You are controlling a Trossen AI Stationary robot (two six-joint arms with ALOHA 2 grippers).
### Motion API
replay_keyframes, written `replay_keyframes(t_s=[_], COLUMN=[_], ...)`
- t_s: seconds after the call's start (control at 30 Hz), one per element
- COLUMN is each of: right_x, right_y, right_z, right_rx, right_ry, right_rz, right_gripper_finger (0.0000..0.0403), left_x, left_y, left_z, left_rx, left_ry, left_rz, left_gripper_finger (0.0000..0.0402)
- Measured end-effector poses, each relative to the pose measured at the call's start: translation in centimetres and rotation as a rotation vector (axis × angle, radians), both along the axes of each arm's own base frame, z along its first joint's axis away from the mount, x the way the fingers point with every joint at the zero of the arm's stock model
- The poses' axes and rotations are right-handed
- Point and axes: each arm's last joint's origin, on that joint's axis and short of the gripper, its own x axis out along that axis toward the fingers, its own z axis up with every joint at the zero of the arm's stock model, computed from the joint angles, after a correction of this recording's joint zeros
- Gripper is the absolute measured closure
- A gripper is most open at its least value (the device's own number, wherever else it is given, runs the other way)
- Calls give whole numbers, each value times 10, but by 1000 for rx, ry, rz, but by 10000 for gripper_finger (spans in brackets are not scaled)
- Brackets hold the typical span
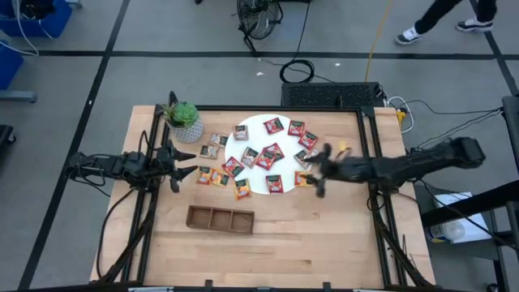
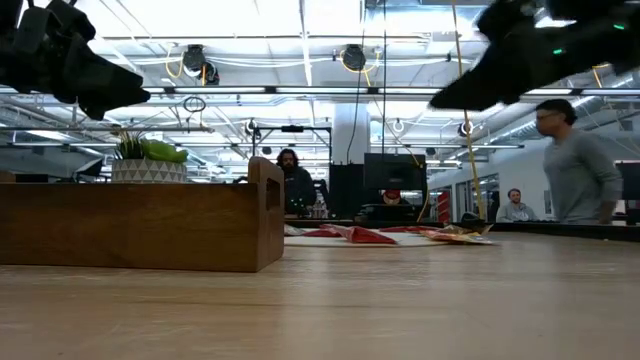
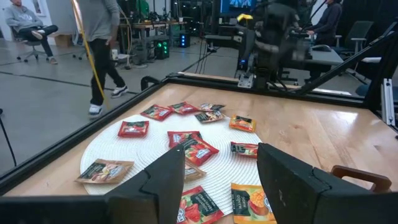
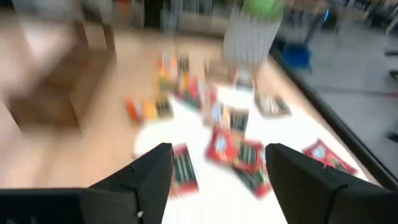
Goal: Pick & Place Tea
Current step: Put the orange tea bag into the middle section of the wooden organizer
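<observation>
Worktop [image 1: 324, 235] showed whole only from above: light wood in a dark frame, my two arms reaching in from either side. From table height I saw instead the room behind, with a person [image 2: 575, 165] in grey standing at the right and others seated farther back.

Next in size was the white disc [image 1: 261, 172] in the middle of the worktop, carrying most of the tea [image 1: 270, 154]: small square sachets, mainly red, lying flat and scattered. Several more lay off the disc on the bare wood toward my left arm, among them orange-yellow ones, and a few sat past its edge toward my right arm. The wooden tray [image 1: 220, 217] lay on the near part of the worktop, apart from the disc, and from above its three compartments held nothing.

The potted plant [image 1: 183, 120] stood at the far left corner.

My left pincer [image 1: 180, 172] hung just beside the loose sachets, fingers apart, holding nothing. My right pincer [image 1: 319, 180] was at the disc's right edge; its own camera showed fingers [image 4: 146, 174] spread wide over red sachets, gripping none.
</observation>
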Motion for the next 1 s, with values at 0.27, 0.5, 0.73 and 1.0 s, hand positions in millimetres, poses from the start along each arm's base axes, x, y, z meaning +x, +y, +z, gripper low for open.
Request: replay_keyframes(t_s=[0.27,0.5,0.73,1.0], right_x=[61,72,62,48], right_y=[22,26,6,-6], right_z=[-15,-27,-41,-67], right_rx=[-273,62,236,253], right_ry=[624,675,726,739], right_rz=[-175,-148,-215,-253], right_gripper_finger=[171,171,171,163], left_x=[0,0,0,0], left_y=[0,0,0,0], left_z=[0,0,0,0], left_rx=[0,0,0,0], left_ry=[-1,-1,-1,-1], left_rz=[0,0,0,0], left_gripper_finger=[201,201,201,201])
